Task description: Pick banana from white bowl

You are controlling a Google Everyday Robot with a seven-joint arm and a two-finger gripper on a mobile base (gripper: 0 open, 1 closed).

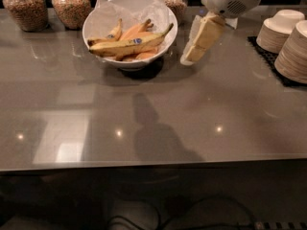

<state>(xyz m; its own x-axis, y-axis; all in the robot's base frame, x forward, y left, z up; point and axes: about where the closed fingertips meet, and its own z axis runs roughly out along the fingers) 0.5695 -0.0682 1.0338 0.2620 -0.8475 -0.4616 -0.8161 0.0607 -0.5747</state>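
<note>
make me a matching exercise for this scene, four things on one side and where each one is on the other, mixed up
1 banana
2 gripper
3 stacked white cups
4 glass jars

a along the back edge of the table
b on the black mat at the right edge
c lying in the white bowl
d just right of the bowl in the camera view

Pairs: 1-c, 2-d, 3-b, 4-a
</note>
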